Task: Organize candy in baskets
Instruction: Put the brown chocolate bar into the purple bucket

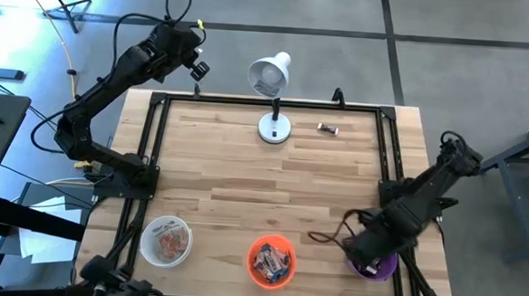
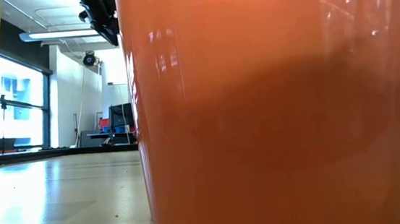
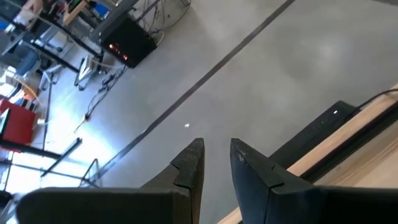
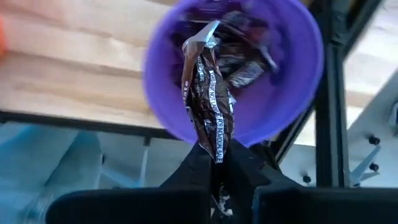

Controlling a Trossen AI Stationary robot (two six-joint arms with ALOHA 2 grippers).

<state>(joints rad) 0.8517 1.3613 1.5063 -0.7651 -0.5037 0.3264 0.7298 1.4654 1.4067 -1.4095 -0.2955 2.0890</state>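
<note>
While the wooden surface (image 1: pixel 272 171) is almost cleared, sorting isn't finished: white desk lamp (image 1: pixel 271 85) stands at the far middle, and three baskets sit along the near edge, white basket (image 1: pixel 166 241) on the left, orange basket (image 1: pixel 271 261) in the middle, purple basket (image 1: pixel 373 265) on the right. Right arm reaches down over the purple one; right gripper (image 4: pixel 217 163) is clenched on one end of a dark brown candy (image 4: pixel 210 93), whose long axis runs straight out from the fingertips and hangs directly above the purple bowl, over other dark wrappers already in it. So the key relation: candy is over the basket, not beside it, and a release looks like it would land inside. Left arm waits raised off the far left corner, left gripper (image 3: pixel 216 163) slightly parted, grasping nothing. One stray candy (image 1: pixel 327 128) lies on the far side just right of the lamp, well apart from both grippers; the right looks somewhat nearer.
</note>
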